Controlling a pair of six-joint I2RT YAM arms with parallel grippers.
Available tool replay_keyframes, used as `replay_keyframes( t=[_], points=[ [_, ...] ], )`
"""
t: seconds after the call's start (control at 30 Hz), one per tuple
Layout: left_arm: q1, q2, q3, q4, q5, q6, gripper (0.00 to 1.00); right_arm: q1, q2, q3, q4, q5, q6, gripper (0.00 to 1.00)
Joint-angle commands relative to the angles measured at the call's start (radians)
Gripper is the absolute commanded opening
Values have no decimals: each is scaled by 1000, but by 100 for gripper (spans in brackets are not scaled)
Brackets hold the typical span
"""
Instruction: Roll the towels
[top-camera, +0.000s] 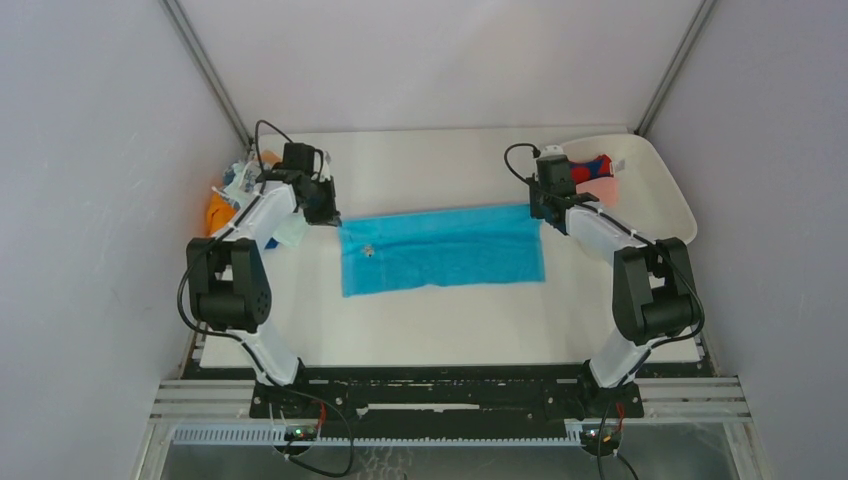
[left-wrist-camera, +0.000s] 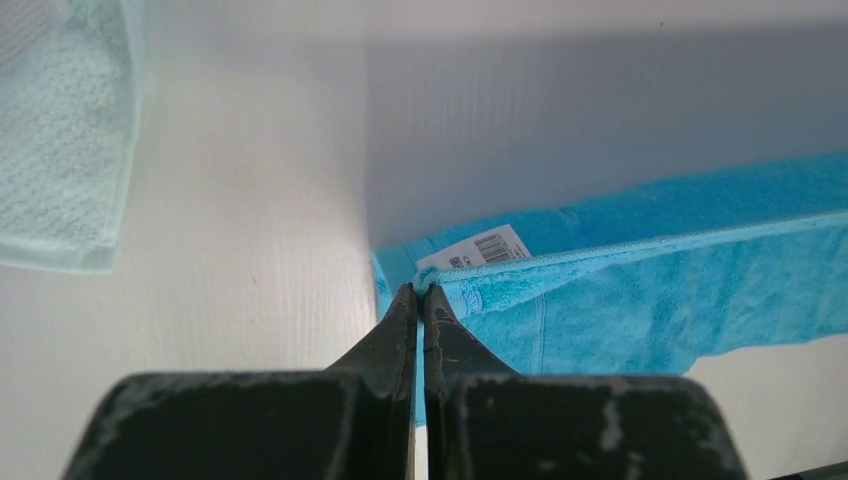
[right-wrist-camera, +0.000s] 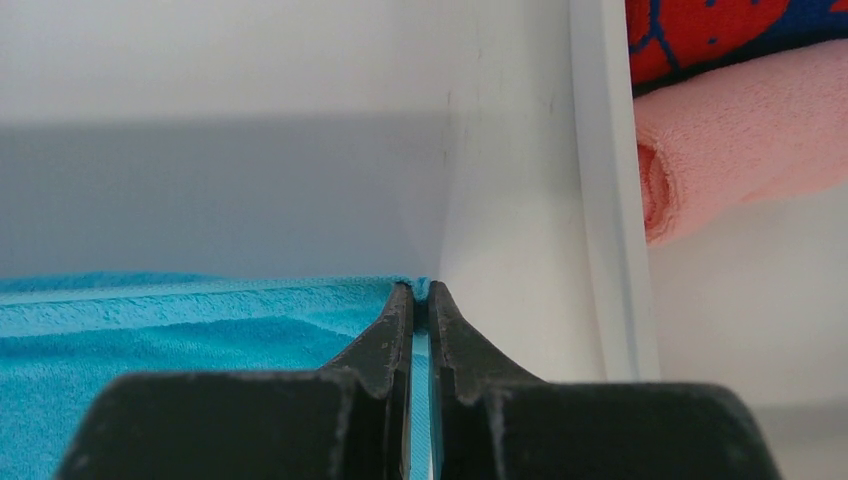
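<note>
Now | left gripper (left-wrist-camera: 420, 291) pinching blue towel (left-wrist-camera: 650, 285) corner | right gripper (right-wrist-camera: 421, 290) pinching opposite corner

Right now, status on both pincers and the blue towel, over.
Left pincer shut on blue towel, far-left corner. Right pincer shut on far-right corner. Towel spread out, unrolled. Nothing blocking.

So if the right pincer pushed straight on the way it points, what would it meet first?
Probably bare table just past the blue towel it grips; the white bin sits off to the side, depth unclear.
</note>
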Motion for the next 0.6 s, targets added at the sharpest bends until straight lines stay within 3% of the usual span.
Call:
replay_keyframes(
  t=[0.0, 0.57],
  points=[
    [10, -89, -36, -19, -67, 1, 0, -22, -46, 23, -37, 62, -1, 0],
    [-9, -262, -300, -10, -49, -109, 0, -3, -200, -131, -191, 180, 247, 0]
  ],
)
